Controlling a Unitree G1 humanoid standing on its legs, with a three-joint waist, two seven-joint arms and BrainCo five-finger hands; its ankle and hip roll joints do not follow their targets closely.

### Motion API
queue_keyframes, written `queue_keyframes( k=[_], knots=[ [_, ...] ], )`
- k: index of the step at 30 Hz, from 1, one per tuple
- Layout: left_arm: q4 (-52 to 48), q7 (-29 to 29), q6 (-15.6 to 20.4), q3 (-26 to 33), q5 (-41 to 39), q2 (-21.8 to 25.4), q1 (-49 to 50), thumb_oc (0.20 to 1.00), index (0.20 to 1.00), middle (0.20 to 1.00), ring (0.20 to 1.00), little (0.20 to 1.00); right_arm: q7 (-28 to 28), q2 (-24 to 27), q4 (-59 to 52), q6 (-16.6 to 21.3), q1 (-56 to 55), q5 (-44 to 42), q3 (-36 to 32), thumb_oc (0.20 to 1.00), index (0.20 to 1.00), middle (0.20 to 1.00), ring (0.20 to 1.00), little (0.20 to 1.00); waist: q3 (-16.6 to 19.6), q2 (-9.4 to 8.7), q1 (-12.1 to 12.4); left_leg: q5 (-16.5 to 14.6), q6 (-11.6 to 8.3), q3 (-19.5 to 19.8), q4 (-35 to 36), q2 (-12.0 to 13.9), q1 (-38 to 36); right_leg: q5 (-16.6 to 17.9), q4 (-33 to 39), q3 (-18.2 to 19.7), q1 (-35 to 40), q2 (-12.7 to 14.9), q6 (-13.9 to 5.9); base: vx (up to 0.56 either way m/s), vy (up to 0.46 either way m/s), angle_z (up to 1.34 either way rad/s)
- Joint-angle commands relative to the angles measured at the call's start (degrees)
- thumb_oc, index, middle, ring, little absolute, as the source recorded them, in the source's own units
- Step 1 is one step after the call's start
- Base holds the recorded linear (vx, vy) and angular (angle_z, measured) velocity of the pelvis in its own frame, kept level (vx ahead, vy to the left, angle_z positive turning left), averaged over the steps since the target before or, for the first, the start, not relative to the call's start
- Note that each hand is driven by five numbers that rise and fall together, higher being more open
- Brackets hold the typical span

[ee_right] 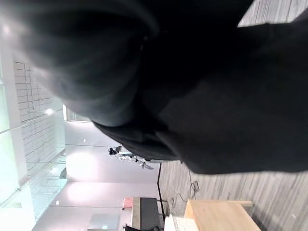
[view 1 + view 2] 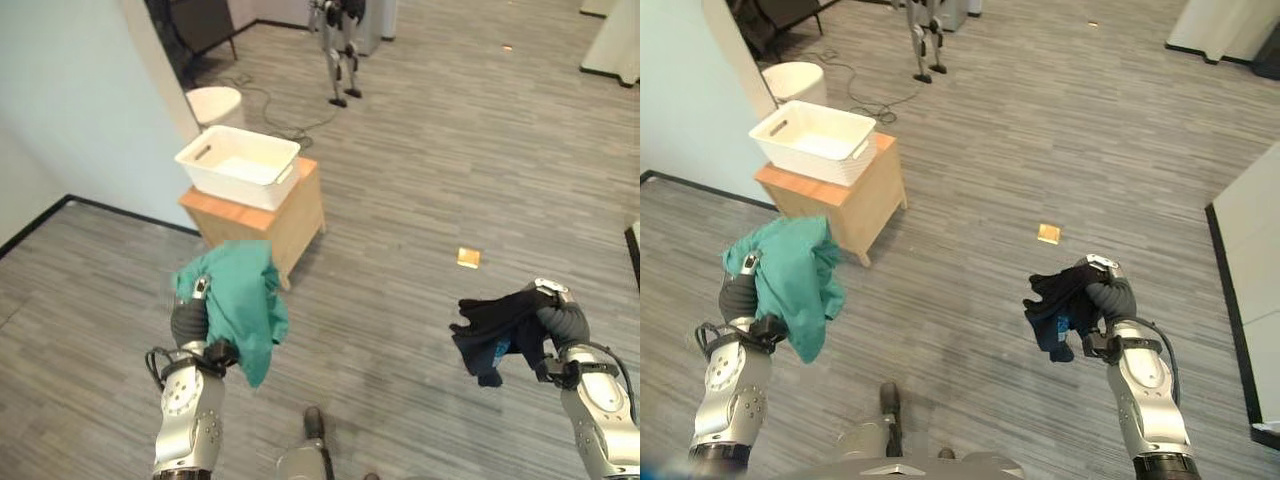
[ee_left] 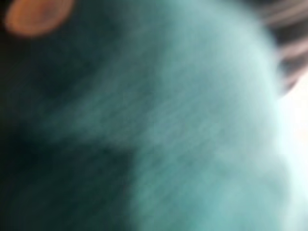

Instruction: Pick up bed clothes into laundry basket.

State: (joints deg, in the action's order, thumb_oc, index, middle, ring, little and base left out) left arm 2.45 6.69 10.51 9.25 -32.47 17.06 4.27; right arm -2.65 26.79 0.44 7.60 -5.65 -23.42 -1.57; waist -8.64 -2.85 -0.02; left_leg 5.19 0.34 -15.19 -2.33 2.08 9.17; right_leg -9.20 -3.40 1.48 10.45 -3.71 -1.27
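Observation:
A green garment (image 2: 240, 300) hangs from my left hand (image 2: 188, 318), which is shut on it at the lower left, raised above the floor. The same green cloth (image 3: 183, 134) covers the left wrist view. My right hand (image 2: 560, 318) at the lower right is shut on a black garment (image 2: 495, 330) with a bit of blue in it, which droops toward the middle. The black cloth (image 1: 202, 96) hangs close before the right wrist camera. The white laundry basket (image 2: 238, 165) stands on a small wooden table (image 2: 265, 220) ahead of my left hand, with nothing seen inside it.
A white round bin (image 2: 215, 103) stands behind the basket beside a pale wall (image 2: 70, 110). Another robot's legs (image 2: 340, 50) stand farther back. A small yellow scrap (image 2: 468, 257) lies on the grey plank floor. A white panel edge (image 2: 1250, 290) borders the right side.

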Motion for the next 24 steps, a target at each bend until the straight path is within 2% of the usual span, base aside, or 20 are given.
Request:
queue_keyframes(
  k=[1, 2, 3, 4, 5, 6, 7, 8, 10, 11, 13, 14, 17, 18, 19, 20, 23, 24],
  knots=[
    [-5.99, 0.39, 3.62, 1.16, 1.90, 6.07, -2.30, 0.200, 0.200, 0.200, 0.200, 0.200, -1.64, -1.21, -4.37, 2.41, 3.08, 1.47, -1.20, 0.200, 0.200, 0.200, 0.200, 0.200, 1.75, -1.70, 1.08, -3.09, 0.70, 1.69, -2.76, 0.58, -0.79, 10.22, -13.54, -1.09, -4.64, 13.16, -8.04, 0.16, 0.132, -0.26],
    [-5.99, 0.39, 3.62, 1.15, 1.90, 6.07, -2.31, 0.200, 0.200, 0.200, 0.200, 0.200, -1.64, -1.20, -4.37, 2.41, 3.09, 1.47, -1.21, 0.200, 0.200, 0.200, 0.200, 0.200, 1.84, -1.65, 1.17, -3.04, 0.69, 1.62, -2.71, 0.65, -0.71, 10.27, -13.58, -0.99, -4.81, 13.10, -8.02, 0.09, 0.089, 0.05],
    [-5.78, 0.78, 3.37, 0.97, 2.47, 6.75, -2.71, 0.200, 0.200, 0.200, 0.200, 0.200, -1.54, -1.40, -4.65, 2.37, 3.39, 1.48, -1.07, 0.200, 0.200, 0.200, 0.200, 0.200, 0.90, -1.53, 0.43, -4.05, 1.60, 1.86, -2.39, 0.06, -2.17, 13.31, -19.06, -0.89, -6.67, 13.40, -8.74, 0.16, 0.155, 0.16],
    [-5.89, 0.83, 3.27, 0.87, 2.49, 7.18, -2.99, 0.200, 0.200, 0.200, 0.200, 0.200, -1.30, -1.59, -4.65, 2.32, 3.56, 1.64, -0.92, 0.200, 0.200, 0.200, 0.200, 0.200, 0.44, -0.75, 0.22, -4.14, 2.02, 1.83, -1.79, 0.47, -3.12, 14.41, -22.54, -0.93, -8.66, 12.95, -8.71, 0.33, 0.273, 0.36],
    [-6.10, 1.23, 3.10, 0.75, 2.95, 7.88, -3.38, 0.200, 0.200, 0.200, 0.200, 0.200, -1.01, -2.03, -4.38, 2.13, 3.36, 2.24, -0.49, 0.200, 0.200, 0.200, 0.200, 0.200, -0.11, 0.28, -0.47, -5.39, 2.51, 1.74, -0.70, 0.47, -5.97, 15.66, -26.07, -2.63, -12.03, 13.87, -8.17, 0.41, 0.256, 0.32],
    [-6.51, 1.10, 2.99, 0.89, 2.71, 8.06, -3.67, 0.200, 0.200, 0.200, 0.200, 0.200, -0.98, -2.26, -4.36, 1.63, 3.20, 2.19, -0.19, 0.200, 0.200, 0.200, 0.200, 0.200, -0.17, 0.85, -0.87, -6.66, 2.52, 1.42, -0.15, 0.39, -8.49, 15.92, -25.58, -6.01, -14.60, 17.07, -7.09, 0.48, 0.196, 0.19],
    [-6.69, 0.94, 3.07, 1.17, 2.37, 8.10, -3.62, 0.200, 0.200, 0.200, 0.200, 0.200, -1.25, -2.10, -4.30, 1.54, 3.06, 1.80, -0.33, 0.200, 0.200, 0.200, 0.200, 0.200, -0.18, 0.96, -1.14, -7.29, 2.11, 1.80, -0.10, 0.50, -9.31, 15.23, -23.63, -7.36, -15.42, 17.82, -6.67, 0.45, 0.077, 0.00],
    [-6.92, 0.79, 3.16, 1.34, 2.12, 7.98, -3.42, 0.200, 0.200, 0.200, 0.200, 0.200, -1.35, -1.97, -4.25, 1.46, 2.51, 1.46, -0.79, 0.200, 0.200, 0.200, 0.200, 0.200, -0.53, 0.86, -1.90, -8.29, 1.72, 2.65, -0.14, 0.36, -10.53, 13.54, -21.07, -7.31, -16.78, 17.44, -6.62, 0.46, -0.037, 0.08],
    [-5.82, 0.51, 3.15, 0.89, 1.43, 7.62, -2.96, 0.200, 0.200, 0.200, 0.200, 0.200, -1.37, -1.90, -3.60, 1.49, 1.49, 0.06, -1.65, 0.200, 0.200, 0.200, 0.200, 0.200, -1.13, 0.51, -4.10, -10.06, 0.80, 4.70, 0.60, 0.02, -13.34, 10.62, -9.69, -4.08, -18.75, 13.95, -6.93, 0.46, -0.068, 0.44],
    [-5.16, 0.41, 3.14, 0.45, 1.35, 7.45, -2.96, 0.200, 0.200, 0.200, 0.200, 0.200, -1.51, -1.83, -3.47, 1.61, 1.09, -0.40, -1.76, 0.200, 0.200, 0.200, 0.200, 0.200, -1.19, 0.34, -5.08, -10.71, 0.47, 6.07, 1.29, -0.25, -14.61, 10.53, -4.84, -1.05, -19.17, 12.14, -7.29, 0.32, -0.064, 0.68],
    [-4.92, 0.20, 3.09, 0.12, 1.32, 7.49, -2.70, 0.200, 0.200, 0.200, 0.200, 0.200, -1.69, -1.73, -3.65, 1.54, 0.51, -0.66, -1.74, 0.200, 0.200, 0.200, 0.200, 0.200, -1.22, 0.02, -5.32, -10.67, 0.20, 6.74, 1.80, -0.38, -15.19, 11.59, -2.49, 0.35, -18.95, 11.52, -7.64, 0.24, -0.070, 0.68],
    [-4.59, -0.56, 3.04, -0.74, 1.63, 7.51, -3.04, 0.200, 0.200, 0.200, 0.200, 0.200, -2.42, -1.55, -3.93, 1.57, -0.79, -0.55, -1.94, 0.200, 0.200, 0.200, 0.200, 0.200, -1.34, -0.29, -6.77, -11.18, -0.01, 9.37, 3.04, -0.84, -16.90, 13.41, 2.85, 6.05, -21.74, 8.72, -8.54, 0.32, -0.128, 0.88],
    [-4.61, -1.13, 2.93, -1.59, 2.33, 7.46, -2.91, 0.200, 0.200, 0.200, 0.200, 0.200, -2.65, -1.16, -3.98, 1.26, -1.32, -0.09, -1.38, 0.200, 0.200, 0.200, 0.200, 0.200, -1.14, -0.50, -6.84, -11.50, -0.43, 11.04, 4.20, -0.81, -18.42, 15.14, 4.92, 4.58, -22.99, 8.30, -9.11, 0.24, -0.145, 0.98],
    [-4.51, -0.98, 2.94, -1.70, 2.27, 7.16, -3.00, 0.200, 0.200, 0.200, 0.200, 0.200, -2.62, -0.94, -3.71, 1.28, -0.93, 0.43, -0.83, 0.200, 0.200, 0.200, 0.200, 0.200, -0.93, -0.51, -6.83, -11.57, -0.73, 11.83, 4.46, -0.61, -18.98, 15.59, 4.30, 2.46, -22.91, 8.88, -8.99, 0.13, -0.161, 0.53],
    [-4.60, -1.42, 2.97, -1.80, 1.78, 6.78, -2.62, 0.200, 0.200, 0.200, 0.200, 0.200, -2.83, -0.76, -3.82, 1.11, -0.74, 0.66, -0.50, 0.200, 0.200, 0.200, 0.200, 0.200, -0.81, -0.59, -6.84, -11.69, -0.93, 12.31, 4.32, -0.42, -19.21, 15.61, 3.21, 1.92, -22.62, 9.30, -8.91, 0.23, -0.328, 0.75],
    [-4.41, -2.03, 2.93, -2.07, 0.80, 5.65, -1.96, 0.200, 0.200, 0.200, 0.200, 0.200, -3.08, -0.58, -2.83, 1.12, -0.12, 0.32, 0.04, 0.200, 0.200, 0.200, 0.200, 0.200, 0.09, -0.86, -6.57, -11.87, -1.46, 13.00, 4.37, 0.55, -19.56, 14.93, 2.15, 2.40, -21.50, 8.86, -7.93, 0.24, -0.335, 0.72],
    [-3.82, -1.73, 3.25, -2.19, -0.88, 3.93, -1.64, 0.200, 0.200, 0.200, 0.200, 0.200, -2.71, 0.73, -2.46, 1.23, 1.26, 1.19, 0.61, 0.200, 0.200, 0.200, 0.200, 0.200, 0.88, -0.35, -6.33, -11.67, -2.43, 13.49, 3.26, 2.84, -19.93, 13.31, -0.51, 1.85, -21.50, 7.57, -6.65, 0.17, -0.230, 0.32],
    [-2.83, -1.94, 3.09, -3.36, -2.48, 2.63, -1.93, 0.200, 0.200, 0.200, 0.200, 0.200, -2.57, 0.88, -2.85, 1.66, 1.54, -0.08, 0.53, 0.200, 0.200, 0.200, 0.200, 0.200, 1.39, -0.23, -6.11, -10.14, -3.36, 13.82, 1.04, 4.36, -19.21, 12.19, -0.99, 0.95, -20.16, 7.13, -5.34, 0.21, -0.351, -0.02]
  ],
)
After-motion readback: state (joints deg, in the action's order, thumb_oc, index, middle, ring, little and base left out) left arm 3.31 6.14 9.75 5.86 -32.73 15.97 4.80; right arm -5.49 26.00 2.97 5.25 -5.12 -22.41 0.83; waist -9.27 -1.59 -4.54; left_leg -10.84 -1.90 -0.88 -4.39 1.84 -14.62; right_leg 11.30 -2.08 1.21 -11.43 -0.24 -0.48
